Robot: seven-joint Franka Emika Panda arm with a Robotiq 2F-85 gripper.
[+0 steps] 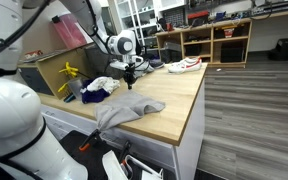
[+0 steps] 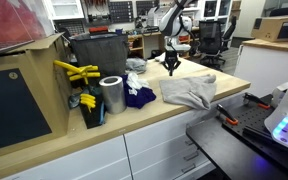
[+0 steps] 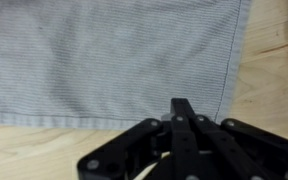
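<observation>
Black jaws fill the bottom of the wrist view. Their two tips are pressed together with nothing between them, as far as the soft picture lets me tell. They hang over a grey cloth [image 3: 104,50], close to its hem and near one corner. Pale wood of the surface [image 3: 34,150] shows below the hem and again along the right side.

In both exterior views the white arm [image 1: 119,45] [image 2: 171,20] reaches down over the wooden surface, and the jaws sit at the far part of the cloth. Whether the tips touch the fabric I cannot tell. The grey cloth lies rumpled and spread out on the surface, and in an exterior view [image 1: 129,112] one part of it drapes over the front edge.

Just beside the grey cloth lies a bunched blue cloth [image 1: 99,93] [image 2: 137,97], with a white cloth [image 1: 104,83] [image 2: 136,65] behind it. A metal cylinder [image 2: 111,95] stands upright next to the blue cloth, in front of a dark bin [image 2: 99,50]. Yellow tools [image 2: 76,72] [image 1: 69,73] hang at the edge of a cardboard box [image 2: 24,70].

At the far end of the surface lies a small white and red item [image 1: 184,65], well apart from the jaws. Wooden shelves [image 1: 219,40] stand behind it.
</observation>
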